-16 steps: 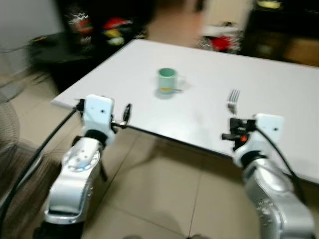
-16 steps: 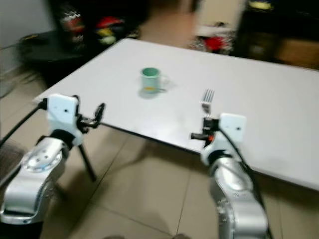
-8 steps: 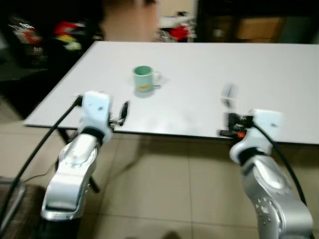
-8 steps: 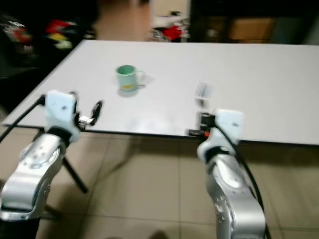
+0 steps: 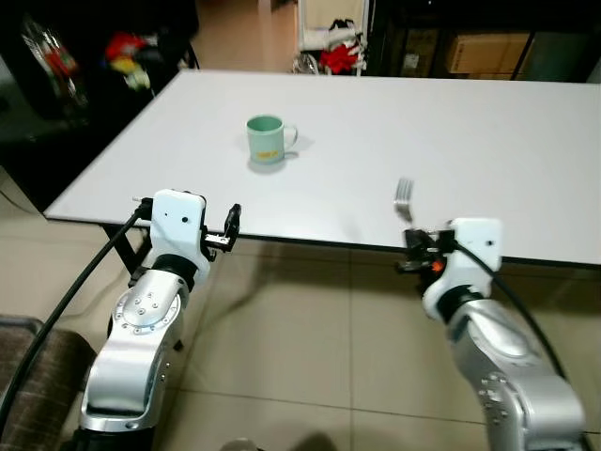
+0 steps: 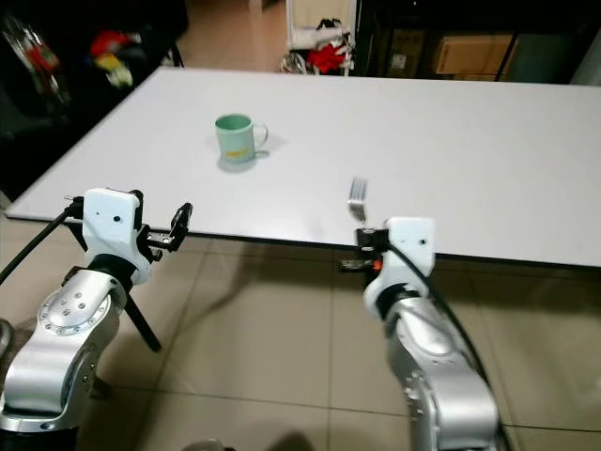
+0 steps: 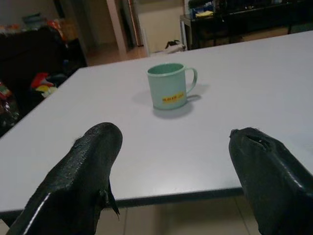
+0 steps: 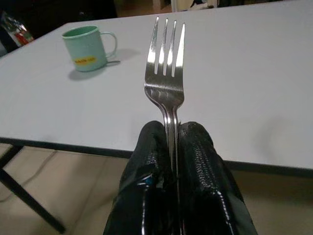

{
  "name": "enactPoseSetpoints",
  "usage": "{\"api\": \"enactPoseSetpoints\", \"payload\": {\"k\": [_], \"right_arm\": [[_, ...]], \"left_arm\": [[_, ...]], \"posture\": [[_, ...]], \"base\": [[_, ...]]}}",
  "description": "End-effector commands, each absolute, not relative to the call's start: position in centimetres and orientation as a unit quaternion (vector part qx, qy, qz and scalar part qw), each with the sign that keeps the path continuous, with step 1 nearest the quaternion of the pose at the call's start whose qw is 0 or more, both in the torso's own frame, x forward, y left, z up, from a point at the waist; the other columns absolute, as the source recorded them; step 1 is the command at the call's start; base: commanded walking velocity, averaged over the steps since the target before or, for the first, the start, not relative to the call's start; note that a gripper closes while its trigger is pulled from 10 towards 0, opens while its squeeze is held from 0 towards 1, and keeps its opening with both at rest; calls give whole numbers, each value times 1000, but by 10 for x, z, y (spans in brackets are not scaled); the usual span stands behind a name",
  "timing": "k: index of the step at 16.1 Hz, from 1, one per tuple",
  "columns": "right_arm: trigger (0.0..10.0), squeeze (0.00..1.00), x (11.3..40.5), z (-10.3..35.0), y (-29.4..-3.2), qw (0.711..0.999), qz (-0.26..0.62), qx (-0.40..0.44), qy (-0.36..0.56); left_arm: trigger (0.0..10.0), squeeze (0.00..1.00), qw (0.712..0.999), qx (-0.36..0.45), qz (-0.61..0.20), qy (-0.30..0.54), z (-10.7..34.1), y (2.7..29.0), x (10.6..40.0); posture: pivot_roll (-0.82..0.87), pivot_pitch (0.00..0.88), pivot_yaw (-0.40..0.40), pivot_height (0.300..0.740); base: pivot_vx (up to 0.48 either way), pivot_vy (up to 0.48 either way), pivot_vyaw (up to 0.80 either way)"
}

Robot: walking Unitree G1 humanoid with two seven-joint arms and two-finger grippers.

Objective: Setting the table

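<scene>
A pale green mug [image 5: 267, 140] with a yellow label stands on the white table [image 5: 470, 141], toward its left half. My right gripper [image 8: 171, 142] is shut on a silver fork [image 8: 167, 63], tines pointing forward over the table's near edge [image 5: 404, 194]. Just short of that edge my left gripper [image 7: 171, 161] hangs open with nothing between its fingers [image 7: 90, 156], the mug [image 7: 168, 87] straight ahead of it. Both arms sit before the tabletop's front edge, left [image 5: 178, 235] and right [image 5: 465, 258].
Dark furniture with red and yellow objects [image 5: 127, 56] stands left of the table. A doorway and dark shelving with a cardboard box [image 5: 484, 52] lie behind it. Beige tiled floor [image 5: 310, 338] stretches under the arms. A dark table leg [image 5: 141, 246] slants down at left.
The camera has swung and steadied, so the table now lies squarely ahead and sharp. The fork stays held in the right gripper; the left stays open.
</scene>
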State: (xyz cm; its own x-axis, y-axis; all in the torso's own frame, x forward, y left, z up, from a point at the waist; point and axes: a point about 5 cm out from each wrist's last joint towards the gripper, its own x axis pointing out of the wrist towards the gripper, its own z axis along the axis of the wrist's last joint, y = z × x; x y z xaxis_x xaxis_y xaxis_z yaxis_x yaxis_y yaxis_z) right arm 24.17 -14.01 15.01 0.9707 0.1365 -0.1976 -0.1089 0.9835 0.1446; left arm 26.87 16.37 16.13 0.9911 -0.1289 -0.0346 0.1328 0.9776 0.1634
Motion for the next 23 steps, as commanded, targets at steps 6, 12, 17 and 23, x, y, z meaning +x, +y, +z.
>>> {"api": "enactPoseSetpoints", "payload": {"k": [6,12,17,23], "right_arm": [[10000,0,239,142,-130,988,115,22,104],[10000,0,240,150,-126,988,127,12,90],[10000,0,240,155,-130,989,122,26,84],[10000,0,239,151,-132,990,102,30,96]], "left_arm": [[10000,0,994,79,-65,27,154,175,254],[10000,0,995,79,-52,18,161,183,258],[10000,0,995,73,-60,20,159,177,258],[10000,0,995,73,-61,18,160,176,261]], "posture": [[33,0,51,740],[46,0,26,740],[36,0,29,740],[32,0,38,740]], "base": [[221,0,0],[321,0,0],[354,0,255],[341,0,0]]}}
